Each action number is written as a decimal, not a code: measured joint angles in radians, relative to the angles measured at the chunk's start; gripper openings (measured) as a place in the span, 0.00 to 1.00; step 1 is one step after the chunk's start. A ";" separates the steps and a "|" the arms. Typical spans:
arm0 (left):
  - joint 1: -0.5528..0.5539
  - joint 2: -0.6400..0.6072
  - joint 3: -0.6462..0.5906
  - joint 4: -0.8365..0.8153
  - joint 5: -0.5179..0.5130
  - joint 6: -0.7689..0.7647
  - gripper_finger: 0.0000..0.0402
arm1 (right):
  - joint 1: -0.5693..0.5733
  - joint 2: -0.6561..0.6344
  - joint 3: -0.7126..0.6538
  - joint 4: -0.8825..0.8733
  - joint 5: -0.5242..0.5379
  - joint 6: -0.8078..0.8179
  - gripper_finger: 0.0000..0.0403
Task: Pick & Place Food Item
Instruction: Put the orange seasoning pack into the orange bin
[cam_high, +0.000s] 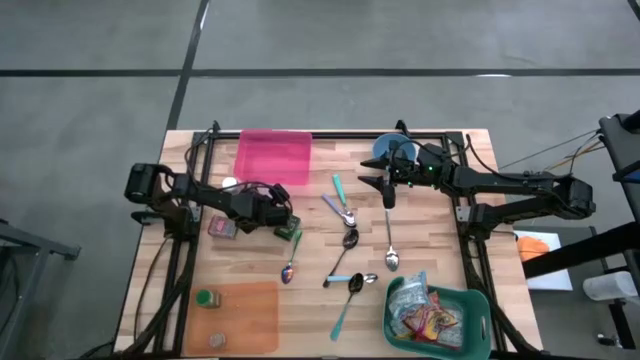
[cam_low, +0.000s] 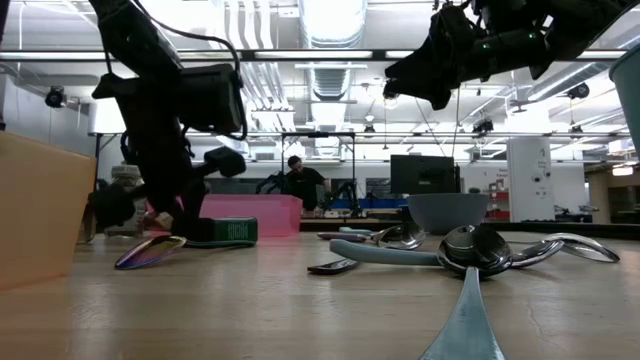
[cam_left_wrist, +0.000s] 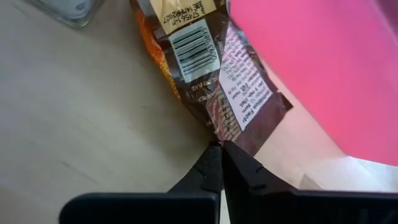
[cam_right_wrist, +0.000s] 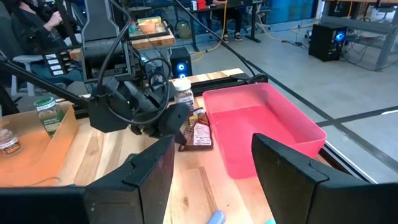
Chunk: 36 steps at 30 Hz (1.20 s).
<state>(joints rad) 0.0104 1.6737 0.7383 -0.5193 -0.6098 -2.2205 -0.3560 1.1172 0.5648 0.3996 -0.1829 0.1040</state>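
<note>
Brown snack packet (cam_left_wrist: 214, 68), barcode label showing, pinched in left hand (cam_left_wrist: 219, 149).

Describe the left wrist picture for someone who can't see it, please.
The left claw, its two dark fingers shut, pinches the corner of a brown snack packet with a barcode label. The packet lies on a pale wooden table, and a bright pink tray fills the space beside it.

One pink tray (cam_high: 273, 155), one orange tray (cam_high: 250, 310) and one green basket (cam_high: 470, 298) are sitting at the table's edges. One blue bowl (cam_high: 385, 148), one brown snack packet (cam_left_wrist: 211, 74) and roughly seven overlapping spoons (cam_high: 390, 235) are lying between them. Two jars (cam_high: 205, 298) are standing on the orange tray.
</note>
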 joint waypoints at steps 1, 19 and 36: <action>0.000 -0.002 0.000 0.001 -0.001 0.002 0.00 | 0.000 0.000 0.000 0.000 0.000 0.000 0.52; -0.004 -0.133 0.013 0.004 0.034 0.124 0.00 | 0.000 0.000 0.000 0.000 0.000 0.000 0.52; -0.015 -0.186 0.119 -0.030 0.026 0.379 0.00 | 0.000 0.000 0.000 0.000 0.000 0.000 0.52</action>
<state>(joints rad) -0.0049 1.4875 0.8576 -0.5491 -0.5836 -1.8414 -0.3560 1.1172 0.5648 0.3992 -0.1830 0.1040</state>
